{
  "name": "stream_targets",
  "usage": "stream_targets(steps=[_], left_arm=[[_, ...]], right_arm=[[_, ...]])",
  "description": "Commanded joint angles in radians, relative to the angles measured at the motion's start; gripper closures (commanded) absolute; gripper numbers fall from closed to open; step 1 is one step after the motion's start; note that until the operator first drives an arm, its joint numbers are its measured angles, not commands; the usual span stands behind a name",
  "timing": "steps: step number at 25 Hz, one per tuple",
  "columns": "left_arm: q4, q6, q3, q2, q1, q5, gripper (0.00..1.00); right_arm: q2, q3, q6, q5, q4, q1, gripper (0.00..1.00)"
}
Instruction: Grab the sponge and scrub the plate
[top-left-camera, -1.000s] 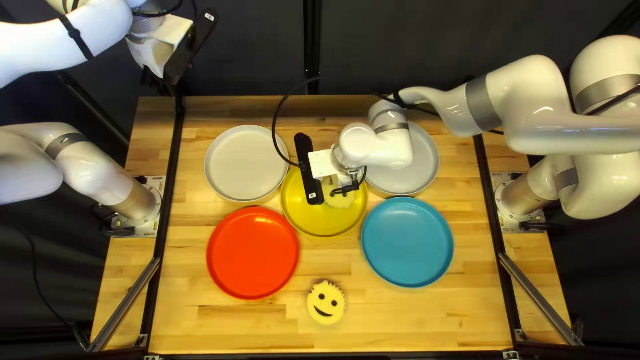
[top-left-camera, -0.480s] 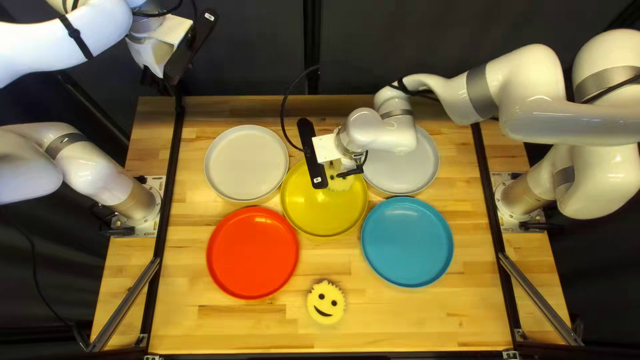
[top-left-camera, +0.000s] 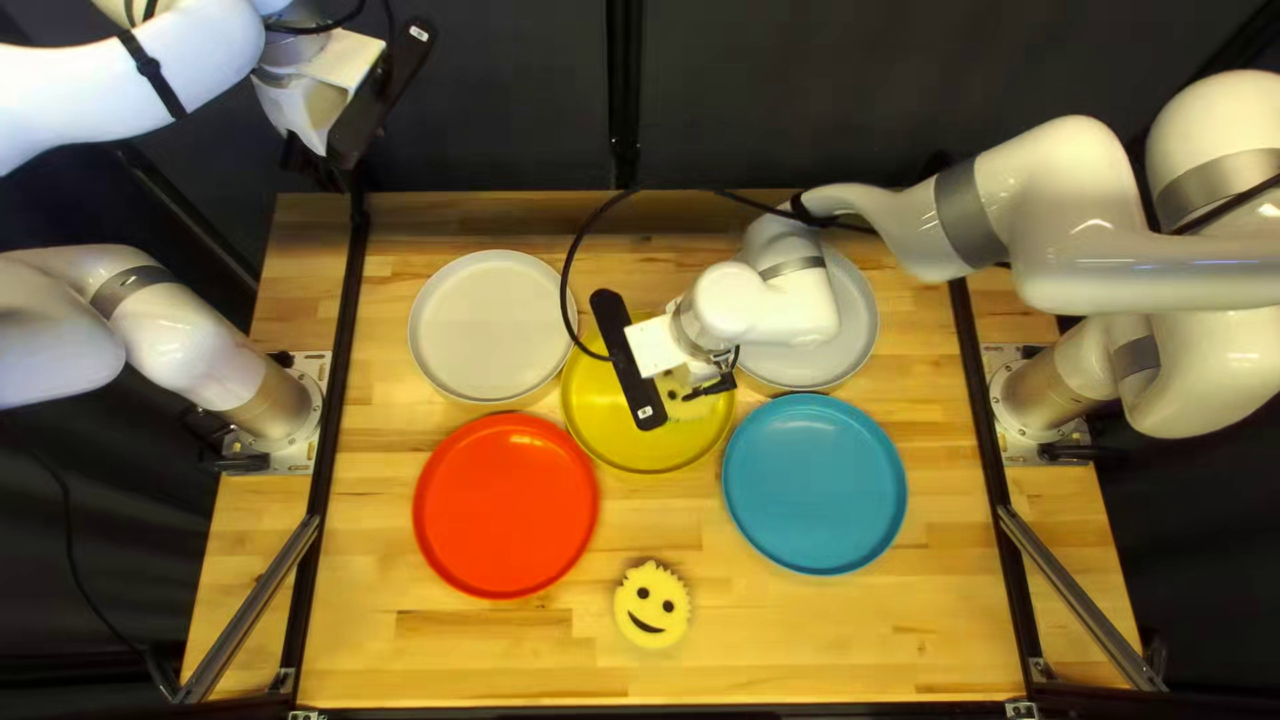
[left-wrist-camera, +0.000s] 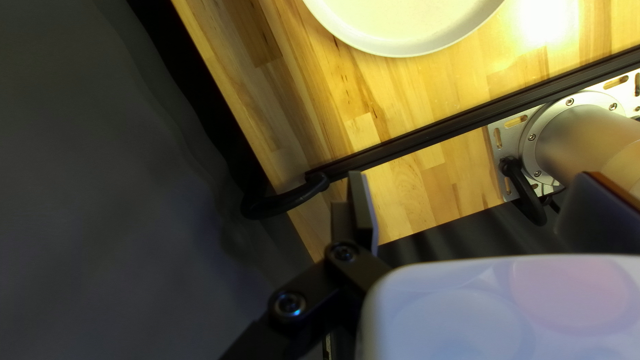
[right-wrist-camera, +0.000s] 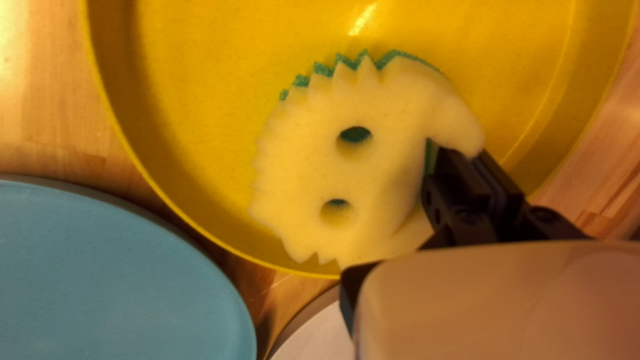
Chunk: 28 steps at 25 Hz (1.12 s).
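Sponge: pinched at its mouth-side edge, with most of its body lying to one side of the fingers; no clear long axis is given by the roundish outline.
Yellow plate: found near the middle of the top left view, with the held sponge over its right part; bare surface is left toward the plate's left, where the next strokes could be sent.
Right gripper: closed on the sponge; this arm is much nearer.
Left gripper: held with fingers apart, at the upper left of the top left view.
Sponge look: pale yellow, jagged-edged, pierced by two eye holes, green layer beneath.
Spare sponge: seen smiling at lower centre, untouched.
Risk: the edge grip could be twisted loose under pressure.
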<state>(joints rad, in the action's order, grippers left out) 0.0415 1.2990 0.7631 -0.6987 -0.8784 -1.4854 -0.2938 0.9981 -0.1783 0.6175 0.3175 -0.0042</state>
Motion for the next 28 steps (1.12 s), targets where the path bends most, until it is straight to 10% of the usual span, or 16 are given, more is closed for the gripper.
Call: stream_targets(steps=[1,15,28], left_arm=[[0.0,0.0,0.0,0.0,0.0,0.0,0.0],[0.0,0.0,0.0,0.0,0.0,0.0,0.0],[0.0,0.0,0.0,0.0,0.0,0.0,0.0]], right_arm=[[-0.007,0.005,-0.032,-0.015,-0.011,-0.042,1.0],[-0.099,0.132,-0.104,-0.001,-0.093,-0.164,1.0],[-0.091,0.137,0.063,0.066,-0.011,0.012,1.0]])
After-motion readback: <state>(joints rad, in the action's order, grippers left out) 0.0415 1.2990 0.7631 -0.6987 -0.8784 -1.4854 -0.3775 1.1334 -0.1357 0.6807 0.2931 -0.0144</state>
